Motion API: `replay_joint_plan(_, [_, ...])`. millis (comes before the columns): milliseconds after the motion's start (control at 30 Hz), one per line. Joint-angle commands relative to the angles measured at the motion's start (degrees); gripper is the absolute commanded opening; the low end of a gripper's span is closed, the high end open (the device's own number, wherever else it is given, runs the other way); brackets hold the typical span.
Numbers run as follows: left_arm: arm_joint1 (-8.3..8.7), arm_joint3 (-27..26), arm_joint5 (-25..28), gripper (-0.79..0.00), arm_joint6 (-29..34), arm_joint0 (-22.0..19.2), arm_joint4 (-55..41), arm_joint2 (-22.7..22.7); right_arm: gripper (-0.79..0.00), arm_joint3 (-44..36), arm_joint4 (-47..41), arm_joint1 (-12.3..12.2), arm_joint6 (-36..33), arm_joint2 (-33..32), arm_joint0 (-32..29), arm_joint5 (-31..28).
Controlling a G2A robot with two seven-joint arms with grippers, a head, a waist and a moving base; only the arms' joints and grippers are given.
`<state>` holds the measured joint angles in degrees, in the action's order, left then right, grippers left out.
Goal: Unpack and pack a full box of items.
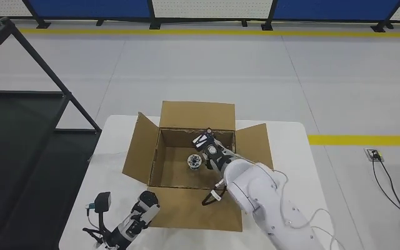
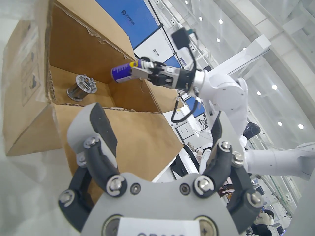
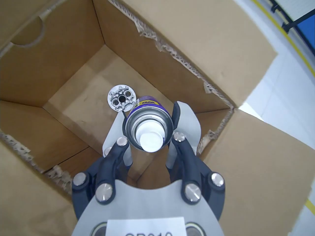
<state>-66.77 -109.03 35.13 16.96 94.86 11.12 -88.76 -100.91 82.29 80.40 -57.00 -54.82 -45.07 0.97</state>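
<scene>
In the box stands a metal part; right gripper clamps a spray can, left gripper gapes.

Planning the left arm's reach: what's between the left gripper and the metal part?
The box's folded-out near flap, seen in the left wrist view.

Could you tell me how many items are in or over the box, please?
2. A metal part stands on the floor of the box; a spray can is held in the right tool over the opening. Some floor is hidden, so more may lie there.
</scene>
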Motion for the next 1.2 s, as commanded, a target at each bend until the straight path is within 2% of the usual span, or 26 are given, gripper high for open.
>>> replay_joint_plan(0, [-0.03,0.2,-0.3,0.000,0.0,-0.3,0.1,0.5,-0.785,-6.5,2.1,-0.5,2.3,-1.3,-4.5,1.0])
replay_joint_plan(33, [-0.04,0.3,-0.5,0.000,0.1,-0.5,0.2,0.7,-0.785,-8.4,3.2,-0.7,3.0,-1.7,-6.4,0.8])
replay_joint_plan(500, [-0.02,0.3,-0.8,0.000,0.5,-0.7,0.5,1.1,-0.785,-8.2,3.1,-0.7,4.2,-1.6,-7.1,0.3])
replay_joint_plan(600, [-0.02,0.3,-0.8,0.000,0.5,-0.7,0.5,1.1,-0.785,-9.8,3.0,-0.7,4.4,-3.3,-7.3,0.6])
replay_joint_plan(833, [-0.02,0.3,-0.8,0.000,0.5,-0.7,0.5,1.1,-0.785,-20.2,4.3,-1.4,3.6,-13.7,-12.4,6.6])
replay_joint_plan(967, [-0.02,0.3,-0.8,0.000,0.5,-0.7,0.5,1.1,-0.785,-25.3,4.6,-2.0,2.3,-22.2,-16.6,9.2])
replay_joint_plan(1167, [-0.02,0.3,-0.8,0.000,0.5,-0.7,0.5,1.1,-0.785,-25.7,1.8,-2.6,-1.5,-33.7,-20.8,10.1])
